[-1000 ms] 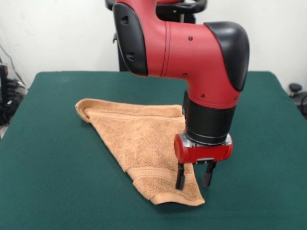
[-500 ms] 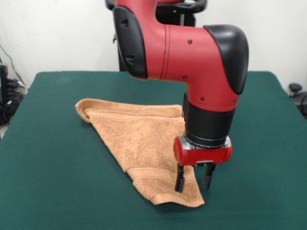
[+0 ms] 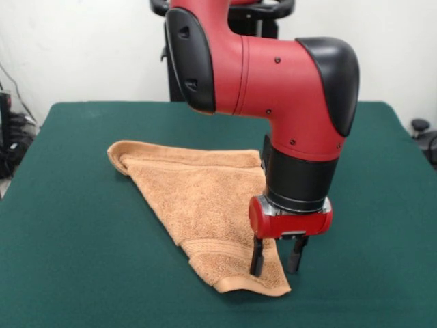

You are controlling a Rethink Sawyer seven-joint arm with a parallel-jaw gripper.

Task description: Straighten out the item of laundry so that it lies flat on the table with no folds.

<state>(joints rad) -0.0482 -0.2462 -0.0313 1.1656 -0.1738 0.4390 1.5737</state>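
The orange-tan terry towel (image 3: 198, 198) lies on the dark green table (image 3: 75, 239), folded into a rough triangle with its point toward the near edge. A woven border band crosses it near that point, and its far left corner is rolled over. My gripper (image 3: 276, 258) hangs from the red and black arm over the towel's near right edge. It is open, with one black finger (image 3: 257, 258) over the cloth and the other just beyond the towel's edge. The tips are low, close to the cloth. No label shows.
The arm's large red body (image 3: 273, 82) stands over the table's middle and hides part of the towel's right side. The pedestal (image 3: 225, 14) is at the far edge. Dark objects sit off the table at left (image 3: 10, 137) and right (image 3: 420, 130).
The arm and the gripper have barely moved. The towel has not moved.
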